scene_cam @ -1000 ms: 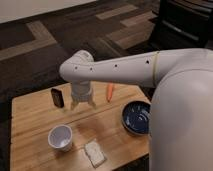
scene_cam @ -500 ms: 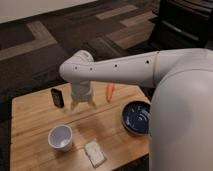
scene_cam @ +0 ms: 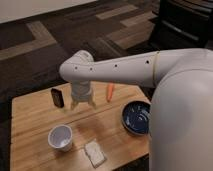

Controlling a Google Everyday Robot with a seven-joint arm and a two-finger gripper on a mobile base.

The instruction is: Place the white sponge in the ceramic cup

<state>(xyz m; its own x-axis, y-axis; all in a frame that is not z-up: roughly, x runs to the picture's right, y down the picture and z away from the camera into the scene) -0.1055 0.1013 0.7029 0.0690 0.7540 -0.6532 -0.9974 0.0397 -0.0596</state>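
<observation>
Hovering over the wooden table point(scene_cam: 30, 120), the gripper point(scene_cam: 83, 105) spreads empty fingers point(scene_cam: 75, 105) beyond the porous white sponge point(scene_cam: 94, 153).

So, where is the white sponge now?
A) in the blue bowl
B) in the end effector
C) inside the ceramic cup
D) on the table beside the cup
D: the white sponge lies on the table next to the ceramic cup; the end effector hangs empty farther back, beside the black block.

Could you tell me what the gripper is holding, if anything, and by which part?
Nothing: the gripper hovers empty over the table; the white sponge lies apart.
</observation>
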